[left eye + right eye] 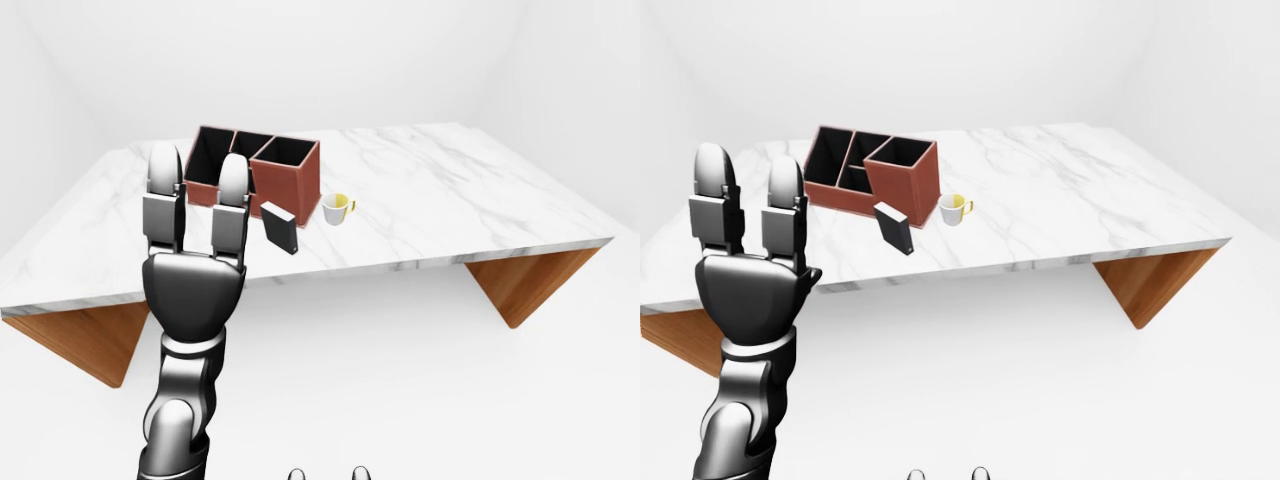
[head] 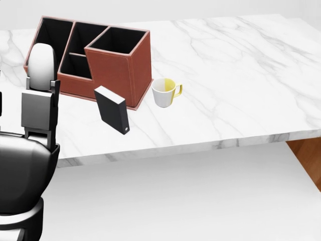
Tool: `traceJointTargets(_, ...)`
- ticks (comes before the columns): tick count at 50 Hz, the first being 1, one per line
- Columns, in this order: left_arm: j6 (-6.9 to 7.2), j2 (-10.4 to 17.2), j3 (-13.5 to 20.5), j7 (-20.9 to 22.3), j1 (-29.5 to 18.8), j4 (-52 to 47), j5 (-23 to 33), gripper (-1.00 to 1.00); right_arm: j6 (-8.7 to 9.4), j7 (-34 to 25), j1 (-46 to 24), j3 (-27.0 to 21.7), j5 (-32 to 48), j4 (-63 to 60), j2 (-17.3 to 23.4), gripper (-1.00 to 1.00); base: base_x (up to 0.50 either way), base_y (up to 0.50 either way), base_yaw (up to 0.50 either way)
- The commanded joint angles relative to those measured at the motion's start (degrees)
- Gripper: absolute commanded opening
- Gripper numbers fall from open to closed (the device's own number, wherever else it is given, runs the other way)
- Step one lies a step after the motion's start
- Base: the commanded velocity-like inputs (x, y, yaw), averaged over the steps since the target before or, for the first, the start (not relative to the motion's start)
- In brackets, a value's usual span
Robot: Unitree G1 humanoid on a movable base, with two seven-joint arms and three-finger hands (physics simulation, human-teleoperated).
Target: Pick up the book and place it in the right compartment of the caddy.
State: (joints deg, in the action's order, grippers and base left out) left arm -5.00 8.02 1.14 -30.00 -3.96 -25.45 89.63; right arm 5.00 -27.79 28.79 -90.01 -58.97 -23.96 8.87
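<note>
Marble table [image 2: 241,75] bears the upright book [image 2: 111,110], well apart from the raised, spread left hand [image 1: 195,245].

White marble desk [image 1: 420,200] with grey veining, on angled wooden supports [image 1: 525,285] at both ends. Plain white walls [image 1: 400,60], plain white floor [image 1: 420,380]. Even, soft light, faint shadows only.

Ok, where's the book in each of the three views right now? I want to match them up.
Left-eye view: book stands on the table just left of centre, beside the raised left hand.
Head view: book is left of centre, below the caddy's tall compartment.
Right-eye view: book is left of centre, near the table's lower edge.
Shared landmark: the yellow-and-white mug, just right of the caddy.
</note>
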Motion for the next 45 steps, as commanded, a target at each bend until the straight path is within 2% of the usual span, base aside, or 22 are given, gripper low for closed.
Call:
traceJointTargets(1,0.00,0.0,0.0,0.0,0.0,0.4,0.4,1.00,0.00,-0.4,-0.2,0.0,0.3,0.3,-0.1,1.00,0.00,0.00,-0.23)
traceJointTargets(45,0.00,0.0,0.2,0.0,0.1,0.1,-0.3,1.00,0.00,-0.4,-0.1,0.0,0.3,0.0,-0.2,1.00,0.00,0.00,-0.23)
